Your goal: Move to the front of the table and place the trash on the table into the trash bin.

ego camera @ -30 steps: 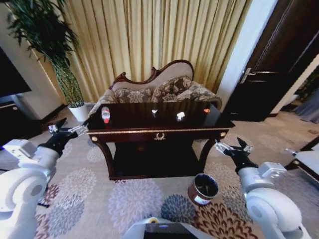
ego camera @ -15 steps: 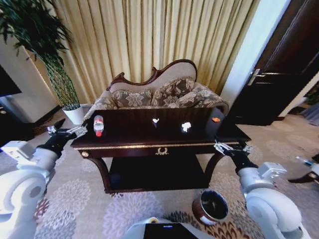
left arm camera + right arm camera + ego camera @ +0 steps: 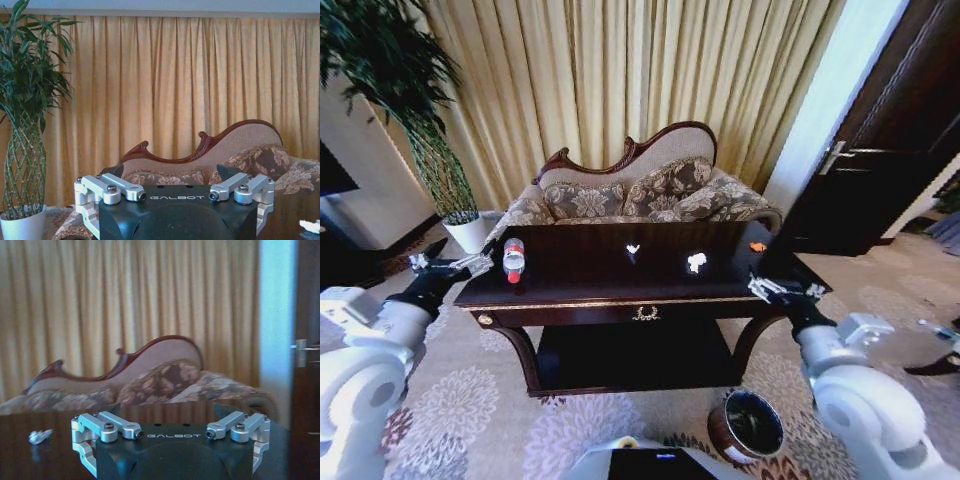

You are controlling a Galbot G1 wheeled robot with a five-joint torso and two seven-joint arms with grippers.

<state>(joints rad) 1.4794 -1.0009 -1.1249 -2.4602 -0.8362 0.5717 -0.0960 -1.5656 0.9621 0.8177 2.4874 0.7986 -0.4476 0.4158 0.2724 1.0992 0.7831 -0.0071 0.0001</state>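
The dark glossy table (image 3: pixel 620 285) with gold trim stands straight ahead. On its top lie the trash items: a clear bottle (image 3: pixel 513 260) with a red cap near the left end, and two white scraps (image 3: pixel 633 249) (image 3: pixel 696 262) around the middle. The round reddish-brown trash bin (image 3: pixel 750 425) sits on the carpet by the table's front right leg. My left gripper (image 3: pixel 450 265) hangs open off the table's left end, close to the bottle. My right gripper (image 3: pixel 780 290) is open at the front right corner. A white scrap (image 3: pixel 40 436) shows in the right wrist view.
A small orange object (image 3: pixel 757 246) lies near the table's right end. A floral sofa (image 3: pixel 630 195) stands right behind the table, before gold curtains. A white plant pot (image 3: pixel 467 230) is at the left, a dark door (image 3: pixel 880 170) at the right. Patterned carpet surrounds the table.
The whole view has shifted: the camera has come closer, so the table looks larger and the bin sits lower in the picture. Both arms keep the same open, raised pose.
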